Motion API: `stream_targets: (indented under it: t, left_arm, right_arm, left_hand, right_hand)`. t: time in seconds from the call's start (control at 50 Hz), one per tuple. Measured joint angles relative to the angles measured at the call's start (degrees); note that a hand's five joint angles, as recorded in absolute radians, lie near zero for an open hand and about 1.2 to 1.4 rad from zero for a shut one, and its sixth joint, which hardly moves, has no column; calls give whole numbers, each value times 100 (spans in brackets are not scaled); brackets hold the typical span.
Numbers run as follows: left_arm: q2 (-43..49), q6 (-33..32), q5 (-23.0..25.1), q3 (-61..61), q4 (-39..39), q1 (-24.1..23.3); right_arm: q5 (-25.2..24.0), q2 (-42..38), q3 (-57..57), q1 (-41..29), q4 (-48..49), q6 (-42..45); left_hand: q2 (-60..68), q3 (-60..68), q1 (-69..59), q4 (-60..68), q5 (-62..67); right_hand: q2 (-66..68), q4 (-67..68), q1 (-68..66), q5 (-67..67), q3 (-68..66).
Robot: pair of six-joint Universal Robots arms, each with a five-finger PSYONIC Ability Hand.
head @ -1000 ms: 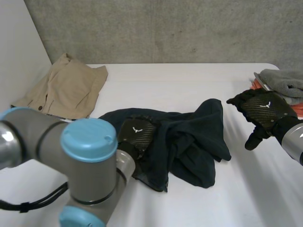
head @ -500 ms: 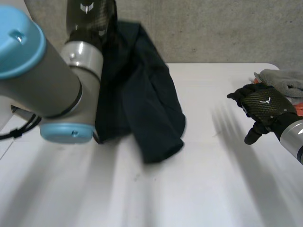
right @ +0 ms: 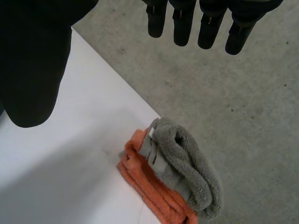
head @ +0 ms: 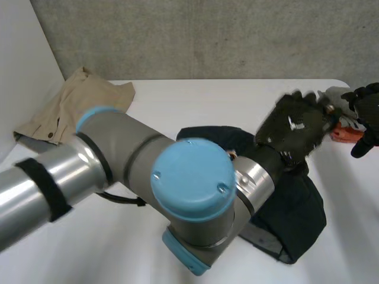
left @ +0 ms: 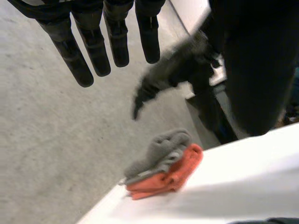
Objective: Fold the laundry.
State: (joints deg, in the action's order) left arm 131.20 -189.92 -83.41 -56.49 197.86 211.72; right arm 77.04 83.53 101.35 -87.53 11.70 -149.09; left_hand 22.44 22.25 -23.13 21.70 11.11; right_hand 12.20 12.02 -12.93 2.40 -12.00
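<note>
Garment [head: 296, 218] diag., far-L to near-R

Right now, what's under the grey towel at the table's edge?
A folded orange cloth lies under the grey towel, on the white table. How far it runs beneath is covered.

Head view looks down on the table [head: 195, 100]; both wrist views share the folded towels [left: 161, 161].
</note>
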Motion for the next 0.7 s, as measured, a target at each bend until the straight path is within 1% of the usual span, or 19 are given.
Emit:
stream_targets:
  t: [0.04, 0.14, 0.24, 0.28, 0.3, 0.32, 0.34, 0.36, 0.38, 0.42, 0.46, 0.5, 0.54, 0.62, 0.64, 0.7]
  left_arm:
    - [-236, -1, -77, -86, 3, 124]
    - [-1070, -25, -383, -539, 9, 759]
    - [-1706, -41, -547, -1092, -3, 1484]
    - [-1857, -45, -569, -1331, -14, 1826]
    - [-1888, -47, -570, -1396, -16, 1924]
    - [-1943, -49, -572, -1543, -23, 2150]
    - [-1964, -50, -571, -1625, -27, 2280]
    - [-1982, -52, -568, -1752, -32, 2484]
    - [-1986, -53, -564, -1848, -37, 2634]
    - [-1980, -53, -549, -2046, -34, 2925]
    - [-1966, -51, -529, -2236, -19, 3174]
    - [-1956, -48, -515, -2366, 0, 3328]
    - [-1945, -43, -496, -2575, 42, 3555]
    - [-1950, -38, -477, -2842, 122, 3777]
    - [-1953, -37, -476, -2893, 141, 3807]
    - [-1967, -36, -472, -3076, 235, 3876]
  right_arm:
    - [-10, -54, -26, -8, -10, 2]
    - [-40, -143, -117, -226, -52, 2]
    - [-125, -99, -282, -929, -277, -7]
    - [-135, -85, -421, -1290, -470, -31]
    - [-136, -83, -466, -1392, -531, -42]
    - [-131, -97, -581, -1619, -667, -79]
    - [-124, -122, -672, -1784, -763, -118]
    - [-120, -139, -715, -1858, -806, -139]
    - [-87, -265, -943, -2216, -994, -275]
    - [-19, -523, -1254, -2626, -1166, -511]
    - [65, -842, -1581, -2987, -1277, -787]
    - [127, -1093, -1807, -3211, -1330, -987]
    - [216, -1521, -2169, -3518, -1365, -1285]
    - [274, -2269, -2712, -3877, -1309, -1570]
    - [276, -2332, -2755, -3902, -1300, -1583]
    - [295, -3093, -3286, -4187, -1125, -1654]
  left_hand:
    - [0, -1, 0, 0, -7]
    - [0, -1, 0, 0, -7]
    - [0, -1, 0, 0, -7]
    - [0, -2, 0, 0, -6]
    - [0, -1, 0, 0, -6]
    - [0, -1, 0, 0, -7]
    - [0, -1, 0, 0, -7]
    - [0, -2, 0, 0, -8]
    - [0, -1, 0, 0, -7]
    - [0, -1, 0, 0, -7]
    - [0, -1, 0, 0, -6]
    - [0, -1, 0, 0, -7]
    - [0, -1, 0, 0, -6]
    - [0, -1, 0, 0, -7]
    - [0, -1, 0, 0, -7]
    - [0, -1, 0, 0, -7]
  right_hand:
    - [0, 0, 0, 1, 0]
    - [0, 0, 0, 0, 0]
    - [0, 0, 0, 0, 0]
    - [0, 0, 0, 1, 0]
    - [0, 0, 0, 1, 0]
    - [0, 0, 0, 0, 0]
    - [0, 0, 0, 0, 0]
    - [0, 0, 0, 0, 0]
    - [0, 0, 0, 0, 0]
    - [0, 0, 0, 1, 0]
    - [0, 0, 0, 0, 0]
    - [0, 0, 0, 0, 0]
    - [0, 0, 0, 0, 0]
    - [0, 0, 0, 0, 0]
    - [0, 0, 0, 0, 0]
    - [0, 0, 0, 1, 0]
